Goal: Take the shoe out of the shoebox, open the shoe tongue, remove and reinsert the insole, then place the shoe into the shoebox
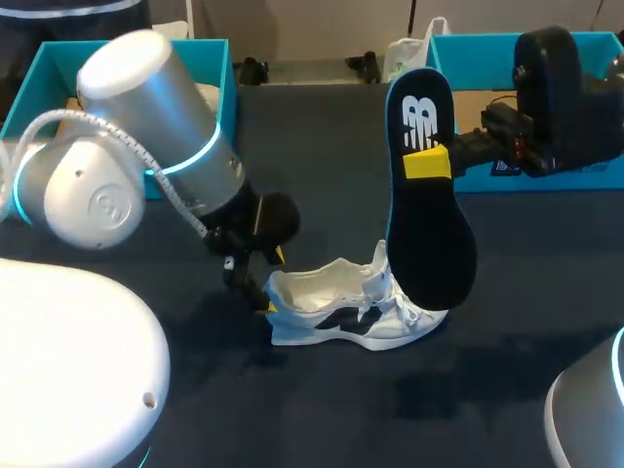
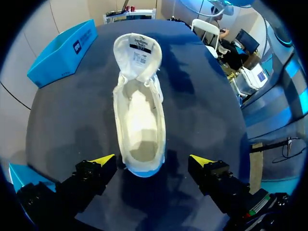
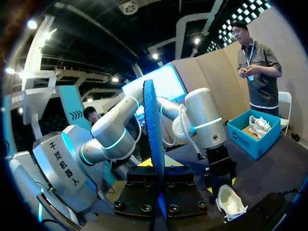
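- Only the head view gives the whole layout. The white lace-up sneaker with dark side markings (image 1: 351,314) stands on the dark table (image 1: 322,419). The dark flat insole with a white logo (image 1: 429,224) hangs upright in the air over the sneaker's front end (whether its lower end touches the laces, I cannot tell).
- The right gripper (image 1: 429,162) is clamped on the insole near its upper end. The right wrist view shows that grip edge-on: the insole (image 3: 153,134) is a thin blue-edged blade pinched from both sides in the right gripper (image 3: 156,185).
- The left wrist view shows the inside of the sneaker (image 2: 139,120) best. Its tongue is folded forward and its pale inside is bare. The heel lies between the spread fingers of the left gripper (image 2: 151,161), which grip nothing; one yellow tip is just beside the heel, the other apart from it.
- In the head view the left gripper (image 1: 261,285) sits low behind the heel, plainly visible at the end of the left arm (image 1: 146,146).
- The right wrist view shows a second white shoe (image 3: 259,124) inside the teal open shoebox at the left (image 3: 255,142). In the head view that box (image 1: 210,58) is largely covered by the arm.
- The teal open shoebox at the right (image 1: 468,54) is partly behind the right arm (image 1: 565,97).
- In the right wrist view the sneaker (image 3: 230,202) is small and hard to read.
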`<state>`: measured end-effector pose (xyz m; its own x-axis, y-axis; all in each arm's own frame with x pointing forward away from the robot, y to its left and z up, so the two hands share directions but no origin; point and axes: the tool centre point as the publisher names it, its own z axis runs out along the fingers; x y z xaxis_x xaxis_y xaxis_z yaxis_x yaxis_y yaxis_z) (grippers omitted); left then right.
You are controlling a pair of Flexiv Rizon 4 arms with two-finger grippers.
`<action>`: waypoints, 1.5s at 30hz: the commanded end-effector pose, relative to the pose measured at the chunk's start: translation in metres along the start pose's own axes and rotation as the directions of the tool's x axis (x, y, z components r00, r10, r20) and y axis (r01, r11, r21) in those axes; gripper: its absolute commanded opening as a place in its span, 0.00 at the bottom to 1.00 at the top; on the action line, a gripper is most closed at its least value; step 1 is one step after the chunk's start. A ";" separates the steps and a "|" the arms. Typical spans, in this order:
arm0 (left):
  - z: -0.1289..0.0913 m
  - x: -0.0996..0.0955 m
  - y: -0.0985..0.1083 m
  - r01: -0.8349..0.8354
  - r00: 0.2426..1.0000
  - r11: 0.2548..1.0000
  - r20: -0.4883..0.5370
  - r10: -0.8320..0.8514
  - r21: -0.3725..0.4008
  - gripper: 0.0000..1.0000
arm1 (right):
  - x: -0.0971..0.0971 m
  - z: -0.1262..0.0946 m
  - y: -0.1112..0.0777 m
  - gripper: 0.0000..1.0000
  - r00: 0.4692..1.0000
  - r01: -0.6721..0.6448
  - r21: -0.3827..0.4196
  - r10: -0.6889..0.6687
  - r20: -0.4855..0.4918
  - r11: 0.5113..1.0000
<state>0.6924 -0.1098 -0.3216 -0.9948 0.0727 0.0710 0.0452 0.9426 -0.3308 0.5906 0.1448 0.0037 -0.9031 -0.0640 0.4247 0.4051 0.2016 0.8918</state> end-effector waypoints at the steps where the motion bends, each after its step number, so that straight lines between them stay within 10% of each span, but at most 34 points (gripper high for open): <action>1: -0.007 -0.006 -0.016 -0.010 1.000 0.992 0.013 0.012 -0.123 1.00 | -0.001 0.001 0.000 0.00 1.000 -0.002 0.002 0.002 0.000 1.000; 12: 0.024 -0.025 -0.057 -0.045 0.992 0.978 0.109 0.068 -0.203 1.00 | -0.001 0.001 0.000 0.00 1.000 -0.002 0.002 0.002 0.000 1.000; 25: 0.063 -0.056 -0.061 0.034 0.989 0.972 0.145 0.000 -0.234 1.00 | -0.001 0.001 0.000 0.00 1.000 -0.002 0.002 0.002 0.000 1.000; 38: 0.084 -0.065 -0.049 0.058 0.992 0.968 0.121 -0.029 -0.242 0.58 | -0.001 0.001 0.000 0.00 1.000 -0.002 0.002 0.002 0.000 1.000; 41: 0.086 -0.065 -0.048 0.059 0.993 0.968 0.118 -0.031 -0.243 0.36 | -0.001 0.001 0.000 0.00 1.000 -0.002 0.002 0.002 0.000 1.000; 43: 0.087 -0.065 -0.048 0.058 0.993 0.968 0.115 -0.030 -0.243 0.00 | -0.001 0.001 0.000 0.00 1.000 -0.002 0.002 0.002 0.000 1.000; 45: 0.088 -0.065 -0.049 0.046 0.994 0.968 0.109 -0.020 -0.245 0.00 | -0.001 0.001 0.000 0.00 1.000 -0.002 0.002 0.002 0.000 1.000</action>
<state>0.7463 -0.1882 -0.3906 -0.9995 0.0142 -0.0269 0.0165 0.9961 -0.0870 0.5906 0.1448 0.0037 -0.9031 -0.0640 0.4247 0.4051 0.2017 0.8917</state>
